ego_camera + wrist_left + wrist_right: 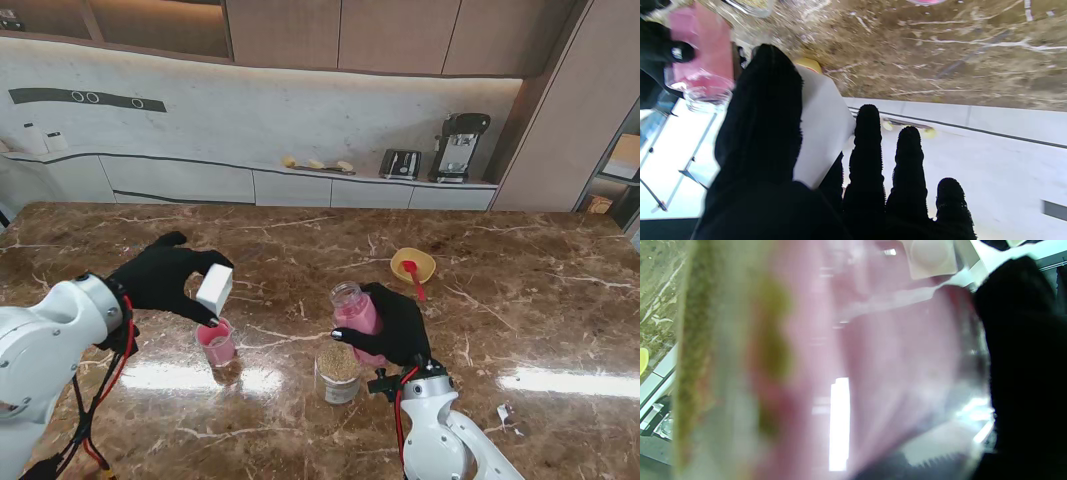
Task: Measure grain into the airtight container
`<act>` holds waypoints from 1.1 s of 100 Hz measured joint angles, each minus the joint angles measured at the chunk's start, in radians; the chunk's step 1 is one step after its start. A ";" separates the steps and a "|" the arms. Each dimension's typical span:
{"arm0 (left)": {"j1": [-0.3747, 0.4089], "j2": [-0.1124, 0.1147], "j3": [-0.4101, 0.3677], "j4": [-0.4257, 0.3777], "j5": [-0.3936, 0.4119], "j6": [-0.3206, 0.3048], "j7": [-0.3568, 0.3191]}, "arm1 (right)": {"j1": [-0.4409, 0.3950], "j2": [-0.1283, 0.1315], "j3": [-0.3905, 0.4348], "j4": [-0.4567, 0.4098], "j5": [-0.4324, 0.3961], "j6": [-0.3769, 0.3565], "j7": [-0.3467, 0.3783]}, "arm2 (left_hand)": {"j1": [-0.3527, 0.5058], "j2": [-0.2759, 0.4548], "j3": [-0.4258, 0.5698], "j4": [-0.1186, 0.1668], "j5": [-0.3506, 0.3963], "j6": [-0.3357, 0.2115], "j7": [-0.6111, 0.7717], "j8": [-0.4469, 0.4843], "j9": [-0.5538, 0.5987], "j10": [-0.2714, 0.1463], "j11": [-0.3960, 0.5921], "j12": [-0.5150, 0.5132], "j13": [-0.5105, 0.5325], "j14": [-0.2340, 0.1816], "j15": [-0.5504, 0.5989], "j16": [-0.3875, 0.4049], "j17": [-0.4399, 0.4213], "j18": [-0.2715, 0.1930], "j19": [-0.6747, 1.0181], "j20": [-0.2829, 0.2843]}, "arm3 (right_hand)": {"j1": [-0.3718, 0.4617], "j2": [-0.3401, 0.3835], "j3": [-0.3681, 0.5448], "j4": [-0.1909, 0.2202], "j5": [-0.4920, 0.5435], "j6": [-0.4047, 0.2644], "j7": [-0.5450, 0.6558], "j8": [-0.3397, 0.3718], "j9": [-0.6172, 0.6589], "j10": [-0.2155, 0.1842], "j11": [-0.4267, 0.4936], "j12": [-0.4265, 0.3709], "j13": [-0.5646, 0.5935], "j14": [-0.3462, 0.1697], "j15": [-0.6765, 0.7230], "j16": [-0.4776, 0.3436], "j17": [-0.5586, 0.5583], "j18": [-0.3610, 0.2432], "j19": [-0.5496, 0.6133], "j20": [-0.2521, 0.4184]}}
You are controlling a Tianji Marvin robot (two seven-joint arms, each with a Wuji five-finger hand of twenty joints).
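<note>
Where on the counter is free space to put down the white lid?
Bare marble lies left of the small pink glass near the left hand, and along the far edge behind the yellow bowl. The middle is crowded: pink jar in the right hand, and grain jar.

In the right wrist view, the see-through pink jar point(900, 373) fills nearly the whole picture as a soft pink blur; its rim and base cannot be made out. A yellowish-green smear point(773, 350) shows through the glass, too blurred to identify. The black-gloved right hand point(1023, 373) is cut off by the picture's edge.

In the left wrist view, the black-gloved left hand point(773, 150) hides much of the white rectangular lid point(820, 130) it holds. A yellow object point(808, 64) peeks out behind the lid, mostly covered. The pink-tinted jar point(703, 56) is blurred.

From the stand, small pale scraps point(505, 412) on the brown marble table point(540, 300) are too small to tell.
</note>
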 measured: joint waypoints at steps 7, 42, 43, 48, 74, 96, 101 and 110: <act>-0.055 0.010 0.061 -0.001 0.002 0.026 -0.041 | -0.003 0.000 0.001 -0.006 -0.007 -0.007 -0.005 | 0.000 0.000 0.000 0.000 0.000 0.000 0.000 0.000 0.012 0.002 0.002 0.010 0.020 0.001 0.000 0.001 0.000 0.001 0.002 0.010 | 0.000 0.000 0.000 0.000 0.000 0.000 0.000 0.000 0.000 0.000 0.000 0.000 0.000 0.000 0.000 0.000 0.007 0.000 0.002 0.000; -0.258 0.023 0.294 0.056 -0.012 0.122 -0.110 | -0.035 0.004 0.013 -0.059 -0.051 -0.031 -0.026 | 0.000 0.000 -0.009 0.000 0.010 0.015 -0.004 0.000 0.026 0.011 0.002 0.036 0.022 0.010 0.023 0.014 0.000 0.002 0.011 0.023 | 0.000 0.000 0.000 0.000 0.000 0.000 0.000 0.000 0.000 0.000 0.000 0.000 0.000 0.000 0.007 0.000 0.033 0.000 0.025 0.000; -0.263 0.024 0.300 0.058 -0.013 0.125 -0.111 | -0.035 0.005 0.012 -0.060 -0.053 -0.031 -0.026 | 0.000 0.000 -0.009 0.000 0.010 0.015 -0.004 0.000 0.026 0.011 0.002 0.036 0.022 0.010 0.023 0.015 0.000 0.002 0.011 0.023 | 0.000 0.000 0.000 0.000 0.000 0.000 0.000 0.000 0.000 0.000 0.000 0.000 0.000 0.000 0.007 0.000 0.034 0.000 0.025 0.000; -0.288 0.024 0.324 0.067 -0.021 0.138 -0.118 | -0.036 0.007 0.010 -0.064 -0.066 -0.031 -0.026 | 0.000 0.000 -0.009 0.000 0.010 0.016 -0.004 0.000 0.026 0.011 0.002 0.038 0.022 0.010 0.023 0.017 0.000 0.002 0.011 0.023 | 0.000 0.000 0.000 0.000 0.000 0.000 0.000 0.000 0.000 0.000 0.000 0.000 0.000 0.000 0.008 0.000 0.040 0.000 0.026 0.000; -0.395 0.026 0.415 0.093 -0.054 0.176 -0.148 | -0.033 0.023 -0.011 -0.068 -0.118 -0.014 -0.013 | 0.000 0.000 -0.009 0.000 0.013 0.027 -0.004 0.000 0.035 0.018 0.003 0.054 0.022 0.010 0.024 0.024 0.000 0.003 0.011 0.034 | 0.000 0.000 0.000 0.000 0.000 0.000 0.000 0.001 0.000 0.000 0.000 0.000 0.000 0.000 0.011 0.023 0.057 0.000 0.038 0.000; -0.514 0.038 0.522 0.094 -0.044 0.185 -0.231 | -0.027 0.023 -0.020 -0.067 -0.118 -0.009 -0.012 | 0.000 0.000 -0.010 0.000 0.021 0.041 -0.004 0.000 0.035 0.027 0.013 0.072 0.036 0.011 0.036 0.025 0.000 0.003 0.011 0.035 | 0.000 0.001 0.000 0.000 0.000 0.000 0.000 0.002 0.001 0.000 0.000 0.000 0.000 0.000 0.015 0.024 0.067 0.000 0.040 0.000; -0.544 0.040 0.549 0.094 -0.043 0.189 -0.242 | -0.027 0.023 -0.021 -0.068 -0.118 -0.008 -0.012 | 0.000 0.000 -0.011 0.000 0.021 0.041 -0.004 0.000 0.035 0.027 0.014 0.073 0.036 0.011 0.036 0.025 0.001 0.003 0.011 0.035 | 0.000 0.001 0.000 0.000 0.000 0.000 0.000 0.002 0.001 0.000 0.000 0.000 0.000 0.001 0.019 0.024 0.068 0.000 0.040 0.000; -0.584 0.041 0.583 0.092 -0.045 0.209 -0.256 | -0.026 0.024 -0.024 -0.068 -0.121 -0.004 -0.011 | 0.000 0.000 -0.010 0.000 0.021 0.041 -0.004 0.000 0.035 0.027 0.014 0.075 0.036 0.011 0.036 0.026 0.001 0.003 0.011 0.035 | 0.000 0.001 0.000 0.000 0.000 0.000 0.000 0.002 0.002 0.000 0.001 0.000 0.000 0.001 0.020 0.024 0.068 0.000 0.040 0.000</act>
